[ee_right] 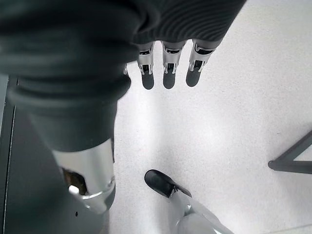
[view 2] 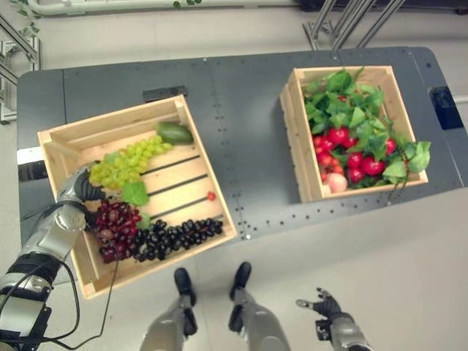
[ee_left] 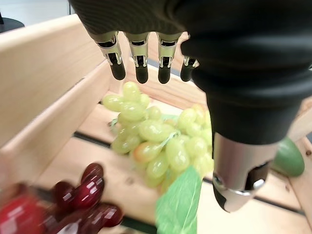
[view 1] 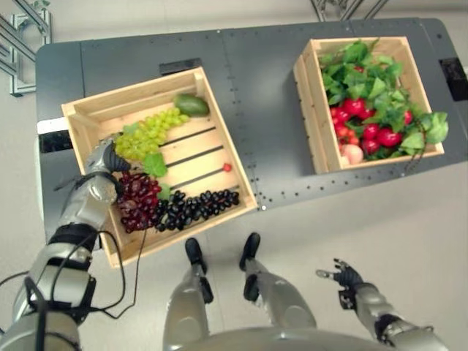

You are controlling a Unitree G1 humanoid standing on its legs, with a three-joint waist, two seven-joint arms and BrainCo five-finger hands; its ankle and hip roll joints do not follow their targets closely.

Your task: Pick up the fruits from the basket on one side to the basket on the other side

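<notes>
dark grey table (view 1: 248,88) on pale floor. left hand (view 1: 104,157), fingers apart, hovers over green grapes (view 1: 150,131) in the left crate (view 1: 84,110); nothing gripped. right crate (view 1: 311,95) full. right hand (view 1: 344,278) slack, lower right. transfer unstarted, i judge.

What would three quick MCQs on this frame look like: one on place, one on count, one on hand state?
1. Where does the oval green avocado lie?
A. far corner of the left slatted wooden crate
B. in the right wooden crate
C. on the dark grey table

2. How many grape bunches are in the left crate?
A. one
B. three
C. five

3. The left robot hand is:
A. shut on grapes
B. open above the green grape bunch
C. on the floor

Key: 1 A, it sits by the far wall. 2 B, green, red grape bunch and black grape bunch. 3 B, fingers straight, holding nothing.
</notes>
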